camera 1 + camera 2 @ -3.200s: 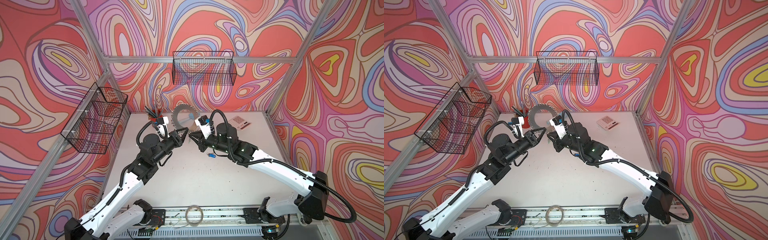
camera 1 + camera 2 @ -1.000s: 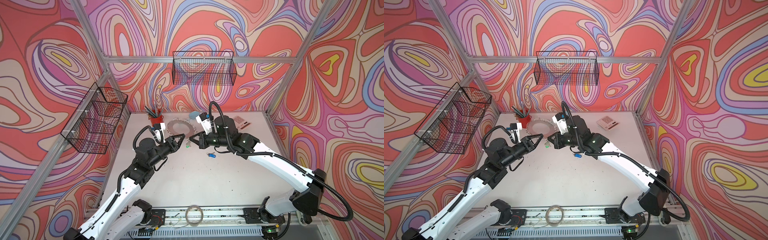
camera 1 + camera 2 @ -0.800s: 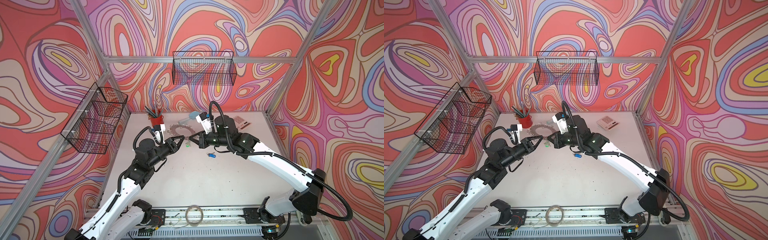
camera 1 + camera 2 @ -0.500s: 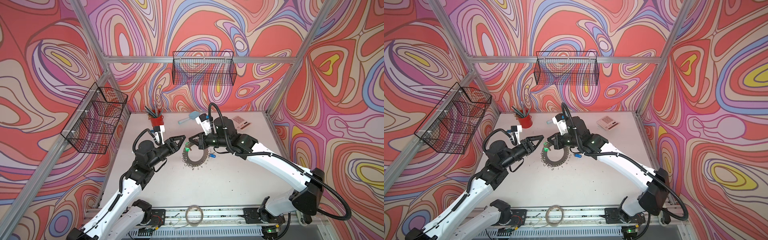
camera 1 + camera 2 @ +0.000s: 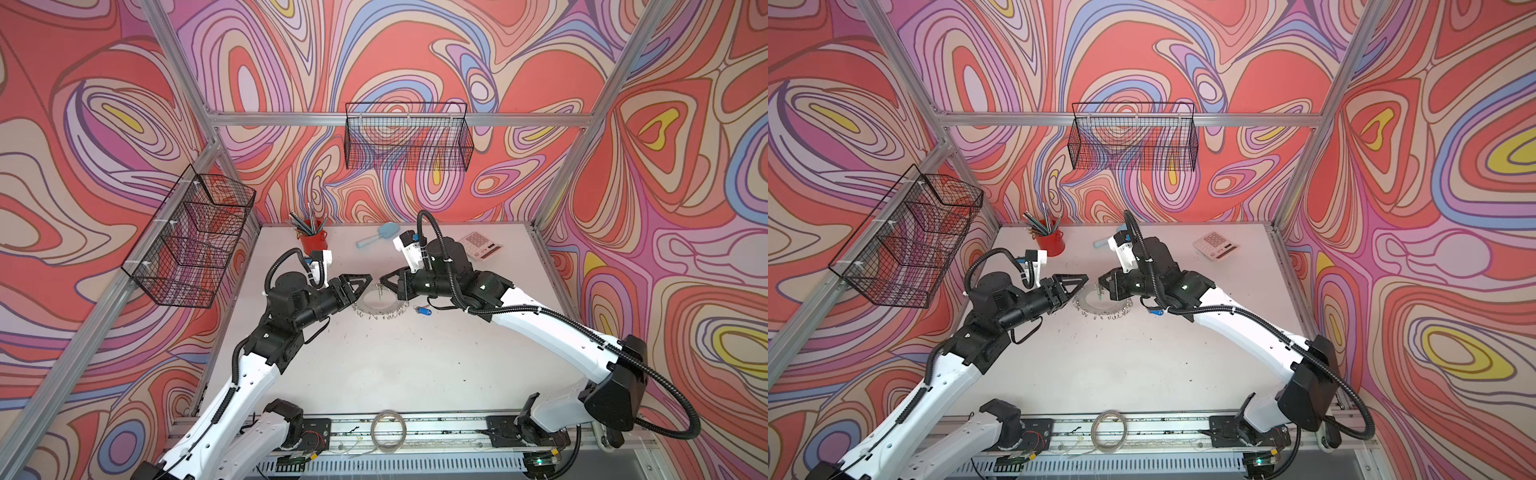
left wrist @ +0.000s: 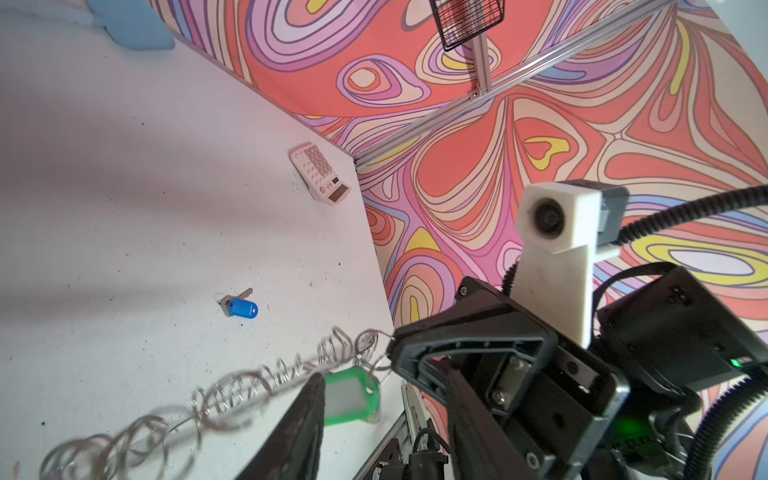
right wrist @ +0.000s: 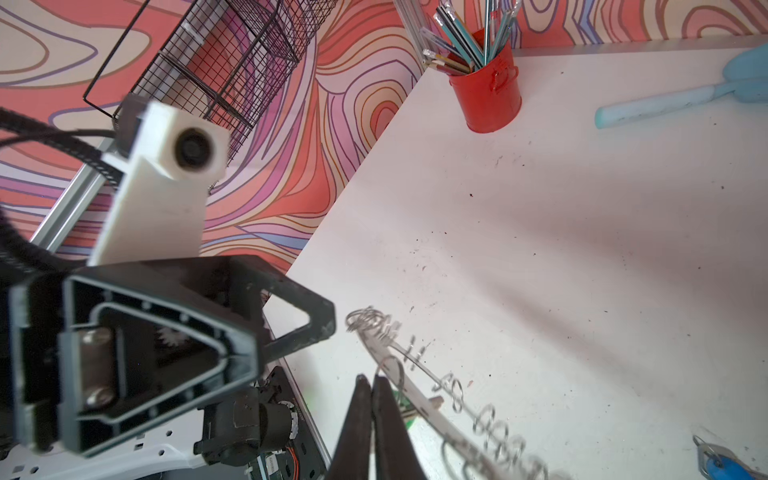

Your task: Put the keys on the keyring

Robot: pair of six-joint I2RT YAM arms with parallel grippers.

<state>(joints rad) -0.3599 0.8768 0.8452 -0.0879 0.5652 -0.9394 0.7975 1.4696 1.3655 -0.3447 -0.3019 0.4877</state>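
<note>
Flat grey metal disc keyring w/ wire-ring fringe, tilted in the air above white counter; R pincer pinches its rim by green-tag metal key. L pincer spread, just beside. Blue-tag metal key lies nearby.

The left fingers have spread and let the keyring go

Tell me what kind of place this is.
Probably a robot lab test booth: two robot arms on a rail at a white table, an aluminium frame with swirl-printed walls, and staged props like a pencil cup and calculator.
</note>
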